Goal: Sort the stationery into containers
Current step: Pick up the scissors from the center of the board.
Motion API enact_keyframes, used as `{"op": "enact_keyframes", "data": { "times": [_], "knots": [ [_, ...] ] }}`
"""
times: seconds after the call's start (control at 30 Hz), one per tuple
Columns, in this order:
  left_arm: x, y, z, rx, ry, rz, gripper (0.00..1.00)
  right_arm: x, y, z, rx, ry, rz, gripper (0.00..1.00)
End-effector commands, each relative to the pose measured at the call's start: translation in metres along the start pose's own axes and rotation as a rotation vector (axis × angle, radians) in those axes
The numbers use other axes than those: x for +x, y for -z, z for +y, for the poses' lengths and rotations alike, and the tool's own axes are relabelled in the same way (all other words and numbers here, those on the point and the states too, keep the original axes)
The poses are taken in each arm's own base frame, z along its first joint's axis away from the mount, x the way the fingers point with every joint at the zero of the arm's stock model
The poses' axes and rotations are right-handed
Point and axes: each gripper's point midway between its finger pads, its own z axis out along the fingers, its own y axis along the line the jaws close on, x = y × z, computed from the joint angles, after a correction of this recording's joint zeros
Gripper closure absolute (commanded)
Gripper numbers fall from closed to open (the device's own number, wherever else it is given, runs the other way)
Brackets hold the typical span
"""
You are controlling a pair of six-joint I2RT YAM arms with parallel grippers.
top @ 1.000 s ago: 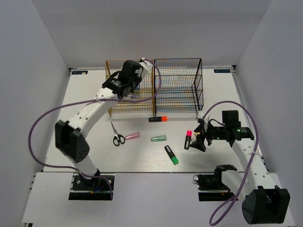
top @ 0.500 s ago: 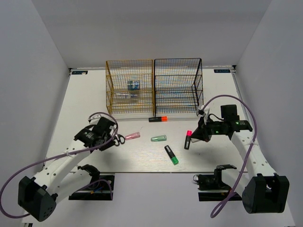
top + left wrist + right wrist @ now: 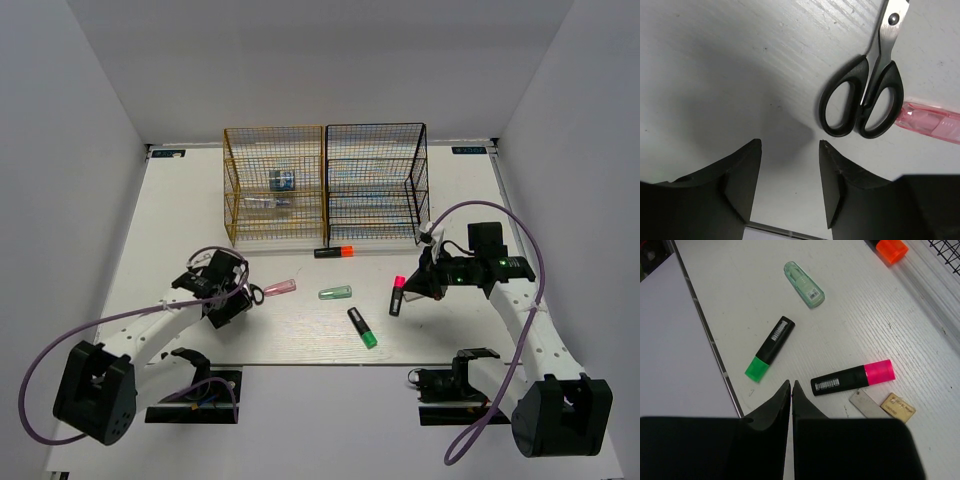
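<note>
Black-handled scissors lie on the white table with a pink capsule just beyond them. My left gripper hovers open just short of the handles with nothing between its fingers; from above it covers most of the scissors. My right gripper is shut and empty, well above the table near the pink-capped highlighter. The green-capped highlighter and a green capsule lie further out. A beige eraser rests by the pink cap. The orange-capped highlighter lies before the racks.
The gold-yellow rack and black rack stand side by side at the back. A blue tape roll and a clear pen sit in the gold rack. The table's near edge runs just below the green-capped highlighter.
My left arm has come down from the gold rack to the table beside the scissors. My right gripper has gone from open to shut near the pink-capped highlighter.
</note>
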Motion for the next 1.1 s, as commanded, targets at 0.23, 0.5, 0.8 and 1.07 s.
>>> {"op": "enact_keyframes", "data": {
  "times": [0.23, 0.5, 0.8, 1.07],
  "knots": [
    [-0.015, 0.003, -0.029, 0.069, 0.008, 0.004, 0.40, -0.004, 0.003, -0.005, 0.027, 0.045, -0.010, 0.94],
    [-0.027, 0.009, -0.030, 0.071, 0.023, -0.032, 0.43, -0.004, 0.003, -0.005, 0.025, 0.051, -0.010, 0.94],
    [-0.030, -0.006, -0.032, -0.006, 0.011, 0.012, 0.45, -0.004, 0.004, -0.005, 0.032, 0.055, -0.011, 0.94],
    [-0.032, -0.012, -0.032, -0.060, -0.004, 0.034, 0.48, -0.005, 0.004, -0.005, 0.037, 0.055, -0.010, 0.94]
  ]
}}
